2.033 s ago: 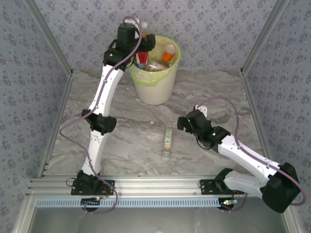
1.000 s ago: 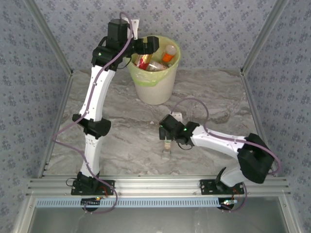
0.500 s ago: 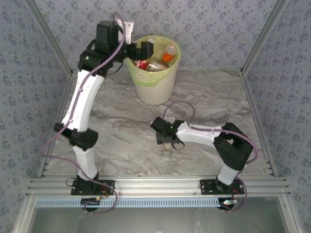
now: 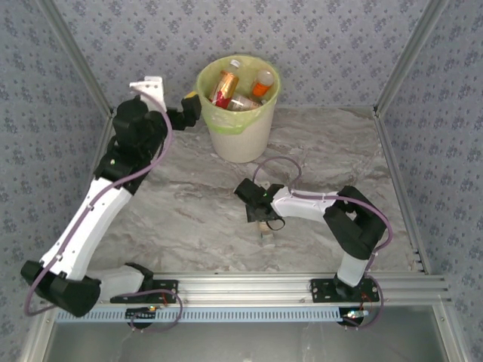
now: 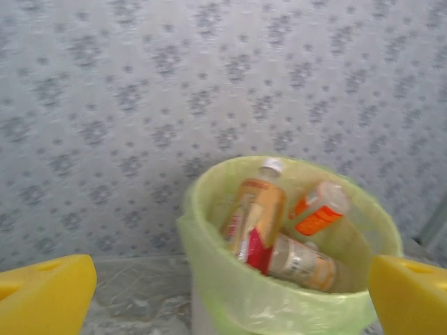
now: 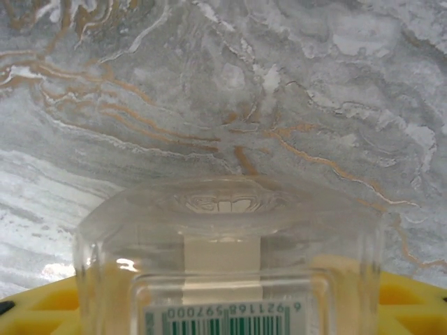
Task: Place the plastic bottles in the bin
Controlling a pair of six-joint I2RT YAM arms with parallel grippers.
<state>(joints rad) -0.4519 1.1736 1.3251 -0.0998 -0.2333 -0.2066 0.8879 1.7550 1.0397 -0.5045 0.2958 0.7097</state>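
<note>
- My right tool is down on the tabletop, near the middle, closing on the last bottle, which lies on its side with its clear base pointing toward me
- The right wrist view shows a yellow finger to each side of the bottle, which sits deep in the jaws, but they are still closing, so I judge the hold not yet good enough to lift
- To do this well, I should raise it straight up before swinging forward toward the bin, high enough to clear the rim and its folded liner bag
- The clear plastic looks slick, so a steady squeeze and no jerks
- Inside the bin, several bottles are spread from left to right, so no side looks clearly best for the drop
- My left tool hangs spread wide and empty, just left of the rim, and could crowd my approach
- My right arm's cable loops between me and the bin; I must not snag it
</note>
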